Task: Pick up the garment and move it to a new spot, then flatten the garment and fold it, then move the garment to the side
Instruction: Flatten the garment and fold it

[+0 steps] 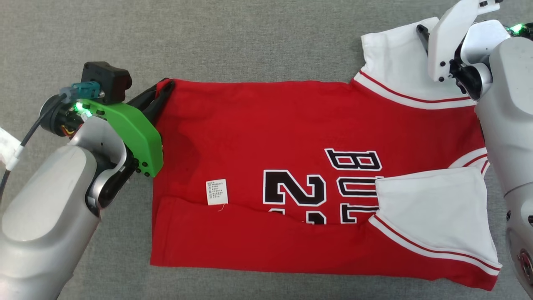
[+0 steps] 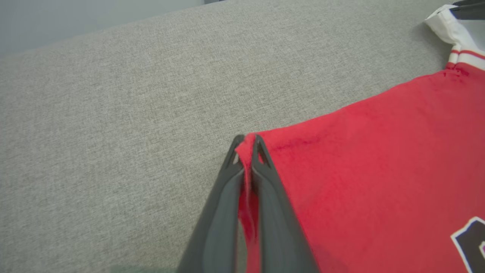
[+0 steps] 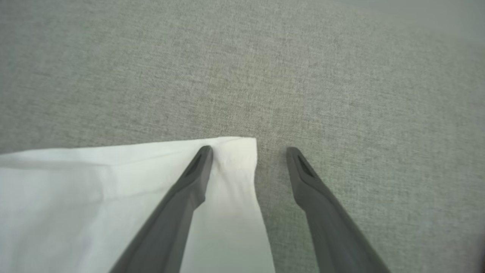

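The red garment [image 1: 250, 125] carried black, white-edged lettering [image 1: 354, 160] that read "BUL", the rest hidden under folded cloth. Beside it stood a large numeral [image 1: 293, 188] "2". A small white care label [image 1: 217, 192] bore print too fine to read.

Setting unclear; grey woven fabric surface [image 1: 250, 37], pale wall [image 2: 57, 19].
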`<state>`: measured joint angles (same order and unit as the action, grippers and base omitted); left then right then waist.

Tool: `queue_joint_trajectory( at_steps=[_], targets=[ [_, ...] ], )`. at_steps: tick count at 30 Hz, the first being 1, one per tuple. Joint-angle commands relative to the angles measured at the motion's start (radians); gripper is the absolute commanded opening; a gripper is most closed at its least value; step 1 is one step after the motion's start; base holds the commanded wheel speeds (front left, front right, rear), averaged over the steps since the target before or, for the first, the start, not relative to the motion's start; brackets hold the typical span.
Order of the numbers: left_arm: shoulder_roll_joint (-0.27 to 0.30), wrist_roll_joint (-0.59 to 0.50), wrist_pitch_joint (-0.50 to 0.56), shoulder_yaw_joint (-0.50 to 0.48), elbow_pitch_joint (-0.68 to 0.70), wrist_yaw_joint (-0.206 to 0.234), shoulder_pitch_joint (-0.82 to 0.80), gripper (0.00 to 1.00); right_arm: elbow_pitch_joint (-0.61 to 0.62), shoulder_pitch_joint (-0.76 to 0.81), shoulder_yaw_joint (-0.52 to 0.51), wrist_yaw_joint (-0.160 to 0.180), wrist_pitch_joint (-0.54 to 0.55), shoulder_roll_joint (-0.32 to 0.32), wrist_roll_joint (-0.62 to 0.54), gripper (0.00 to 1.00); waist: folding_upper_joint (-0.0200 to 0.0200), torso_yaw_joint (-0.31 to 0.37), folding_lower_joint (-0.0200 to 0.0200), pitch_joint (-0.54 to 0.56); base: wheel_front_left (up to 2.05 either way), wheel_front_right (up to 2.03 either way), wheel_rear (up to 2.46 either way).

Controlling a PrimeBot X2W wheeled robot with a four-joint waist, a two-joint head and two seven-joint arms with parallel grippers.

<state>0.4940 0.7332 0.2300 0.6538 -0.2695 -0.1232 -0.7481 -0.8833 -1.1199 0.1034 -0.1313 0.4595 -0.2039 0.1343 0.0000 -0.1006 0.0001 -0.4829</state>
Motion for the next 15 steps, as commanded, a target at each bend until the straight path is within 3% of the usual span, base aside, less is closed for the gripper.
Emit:
queue_joint_trajectory(
  at_steps=[1, 4, 5, 6, 9, 15],
  targets=[
    [-0.004, -0.008, -0.007, 0.005, -0.007, -0.003, -0.020, 0.00, -0.031, -0.015, 0.008, 0.001, 0.019, 0.001, 0.001, 1.00, 0.0000, -0.020, -0.0001, -0.019, 0.00, 0.00, 0.00],
    [-0.007, -0.006, -0.014, 0.012, -0.016, -0.004, -0.028, 0.00, -0.074, -0.028, 0.024, 0.001, 0.024, 0.002, 0.005, 1.00, 0.0000, -0.022, -0.0001, -0.021, 0.00, 0.00, 0.00],
    [-0.008, -0.003, -0.018, 0.015, -0.019, -0.005, -0.031, 0.00, -0.087, -0.034, 0.029, 0.001, 0.022, 0.001, 0.007, 0.81, 0.0000, -0.021, -0.0001, -0.021, 0.00, 0.00, 0.00],
    [-0.007, -0.001, -0.021, 0.017, -0.023, -0.005, -0.032, 0.00, -0.099, -0.037, 0.034, 0.001, 0.023, 0.003, 0.009, 0.44, 0.0000, -0.020, -0.0001, -0.021, 0.00, 0.00, 0.00],
    [0.000, 0.007, -0.028, 0.022, -0.036, -0.005, -0.036, 0.00, -0.129, -0.045, 0.059, 0.001, 0.029, 0.002, 0.002, 0.00, 0.0000, -0.013, -0.0001, -0.016, 0.00, 0.00, 0.00],
    [0.018, 0.022, -0.035, 0.029, -0.053, -0.006, -0.045, 0.00, -0.152, -0.063, 0.132, 0.001, 0.016, 0.010, -0.020, 0.00, 0.0000, 0.011, -0.0001, -0.003, 0.00, 0.00, 0.00]
  ],
)
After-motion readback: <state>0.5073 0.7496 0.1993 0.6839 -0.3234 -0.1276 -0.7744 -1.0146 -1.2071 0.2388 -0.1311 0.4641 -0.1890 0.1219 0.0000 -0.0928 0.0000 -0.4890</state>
